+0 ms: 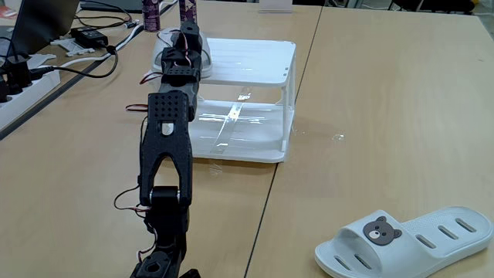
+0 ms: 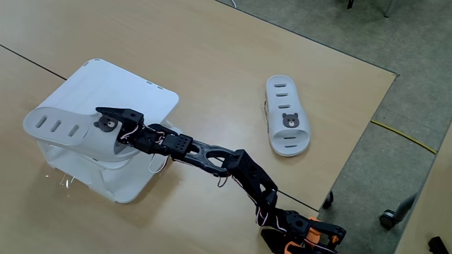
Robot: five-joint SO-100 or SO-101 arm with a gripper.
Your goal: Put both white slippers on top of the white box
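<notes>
One slipper point(image 2: 67, 127) is sitting on the box point(image 2: 138, 95) top, overhanging its edge, and my gripper point(image 2: 113, 121) is part open at its strap. I'm wanting it further inboard before letting go. The other slipper point(image 2: 286, 124) is lying well apart on the table point(image 2: 212, 49).

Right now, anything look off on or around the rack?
Yes. The slipper on the white box overhangs the shelf's left edge with the gripper at its bear badge. The second slipper lies on the table.
</notes>
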